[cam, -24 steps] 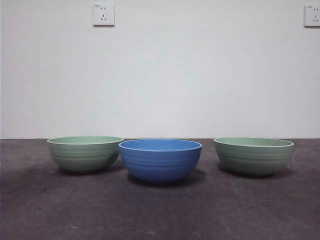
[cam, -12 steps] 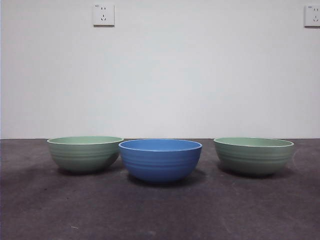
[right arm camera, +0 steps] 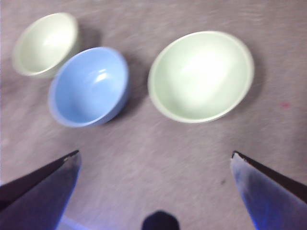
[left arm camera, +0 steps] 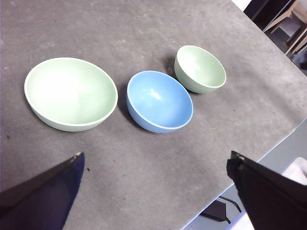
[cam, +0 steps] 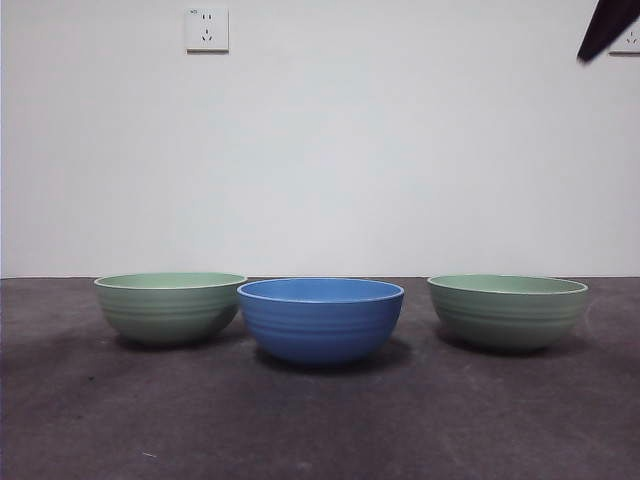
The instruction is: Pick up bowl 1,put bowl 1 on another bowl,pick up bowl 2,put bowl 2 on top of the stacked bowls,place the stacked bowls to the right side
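- No readable writing or brand on any bowl; two white wall sockets (cam: 206,29) behind the bench, their markings too small to read.
- Blue bowl (cam: 321,318): round, faint horizontal ribs on the outside, pale rim, smooth glossy inside. Sits mid-row on the bench (cam: 320,420), empty and upright.
- Left green bowl (cam: 170,307) just beside the blue one; from the front their rims look close to touching, while the left wrist view shows a narrow gap.
- Right green bowl (cam: 507,310) stands clearly apart from the blue one. Same ribbed shape, sage outside, paler inside.
- Bench top: dark grey, matte, scuffed with pale specks.
- Left gripper (left arm camera: 156,191): jaws wide apart, holding nothing, high over the bench near its front edge. Not seen from the front.
- Right gripper (right arm camera: 154,191): jaws spread wide, empty, above the bench short of the right green bowl; picture is motion-blurred.
- Front view shows only a black tip (cam: 606,28) at the top right corner; cannot tell from that view which arm it is.
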Available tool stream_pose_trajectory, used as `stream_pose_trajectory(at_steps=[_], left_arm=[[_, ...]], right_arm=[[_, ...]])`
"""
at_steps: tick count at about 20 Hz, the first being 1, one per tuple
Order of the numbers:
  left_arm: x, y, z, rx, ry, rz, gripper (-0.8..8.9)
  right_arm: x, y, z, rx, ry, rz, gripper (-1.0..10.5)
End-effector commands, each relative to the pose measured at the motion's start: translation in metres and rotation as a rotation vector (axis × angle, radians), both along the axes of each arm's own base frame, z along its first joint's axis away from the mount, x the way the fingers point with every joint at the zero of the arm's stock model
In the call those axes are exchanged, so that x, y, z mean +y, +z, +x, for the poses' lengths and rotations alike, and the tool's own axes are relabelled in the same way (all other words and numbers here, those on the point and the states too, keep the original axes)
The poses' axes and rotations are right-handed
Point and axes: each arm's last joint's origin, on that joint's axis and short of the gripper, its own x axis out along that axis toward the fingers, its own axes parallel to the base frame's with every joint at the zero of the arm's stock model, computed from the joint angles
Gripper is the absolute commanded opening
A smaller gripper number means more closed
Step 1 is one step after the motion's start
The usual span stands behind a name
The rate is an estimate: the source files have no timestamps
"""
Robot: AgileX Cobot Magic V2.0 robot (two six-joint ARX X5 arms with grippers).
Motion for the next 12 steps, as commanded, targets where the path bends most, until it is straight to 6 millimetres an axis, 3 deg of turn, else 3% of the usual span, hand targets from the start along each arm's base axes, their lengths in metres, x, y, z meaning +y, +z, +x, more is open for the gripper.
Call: stream_pose_trajectory(at_steps=[1,12], left_arm=[[0.0,0.001,0.0,-0.005,0.0,-0.005,5.03],[0.0,0.001,0.0,-0.004,-0.001,-0.005,5.03]], right_arm=[[0.001,-0.006,0.016,0.018,-0.054,-0.016,5.4],[0.008,-0.058,0.086,0.122,-0.12,-0.026,5.3]])
